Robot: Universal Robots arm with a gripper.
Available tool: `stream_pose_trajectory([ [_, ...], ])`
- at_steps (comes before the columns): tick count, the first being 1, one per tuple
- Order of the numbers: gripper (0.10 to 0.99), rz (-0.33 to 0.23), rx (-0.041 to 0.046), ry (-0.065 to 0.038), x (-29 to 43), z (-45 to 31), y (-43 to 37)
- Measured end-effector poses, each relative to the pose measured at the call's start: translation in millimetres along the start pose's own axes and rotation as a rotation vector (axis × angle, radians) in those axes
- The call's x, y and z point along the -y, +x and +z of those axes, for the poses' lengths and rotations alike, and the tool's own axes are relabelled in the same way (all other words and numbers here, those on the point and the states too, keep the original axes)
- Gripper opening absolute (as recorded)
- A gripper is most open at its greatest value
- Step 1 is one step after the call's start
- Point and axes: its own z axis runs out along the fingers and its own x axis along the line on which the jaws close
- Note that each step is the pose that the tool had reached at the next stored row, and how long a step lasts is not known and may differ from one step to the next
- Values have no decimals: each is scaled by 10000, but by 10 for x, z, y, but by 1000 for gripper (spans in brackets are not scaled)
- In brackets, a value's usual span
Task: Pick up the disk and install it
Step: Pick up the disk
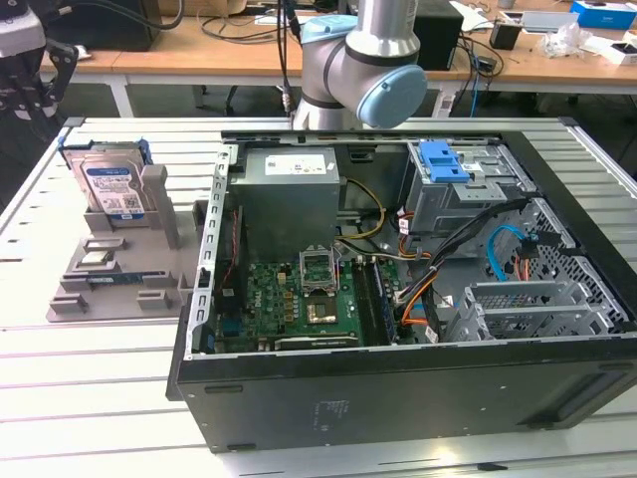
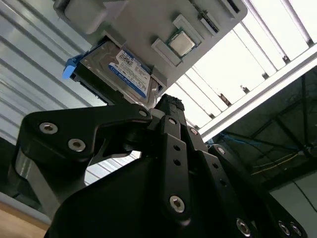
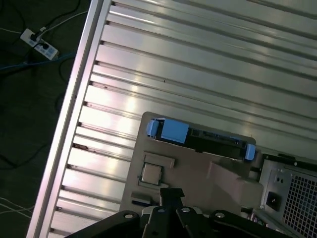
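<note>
The disk (image 1: 111, 186) is a silver hard drive with a blue-and-white label and a blue bracket. It stands upright in a grey holder (image 1: 109, 269) on the slatted table, at the exterior view's left of the open computer case (image 1: 398, 388). In both wrist views my black gripper (image 2: 168, 104) (image 3: 171, 194) hangs above the holder and apart from the disk (image 2: 126, 69) (image 3: 173, 130). Nothing is held in it. The case's grey cage with a blue latch (image 1: 443, 164) sits at the back right.
The arm's base (image 1: 348, 70) stands behind the case. A grey power-supply box (image 1: 289, 189) and the motherboard (image 1: 309, 294) lie inside the case. A small chip (image 2: 181, 43) rests on the holder. Desks with cables run along the back. The table edge (image 3: 74, 109) is near.
</note>
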Motion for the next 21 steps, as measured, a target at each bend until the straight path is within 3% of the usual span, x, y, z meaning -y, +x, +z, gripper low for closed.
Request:
stream_pose_trajectory([
  [6,106,-1327,-50,-32,0,0,0],
  [21,106,-3879,-149,-92,0,0,0],
])
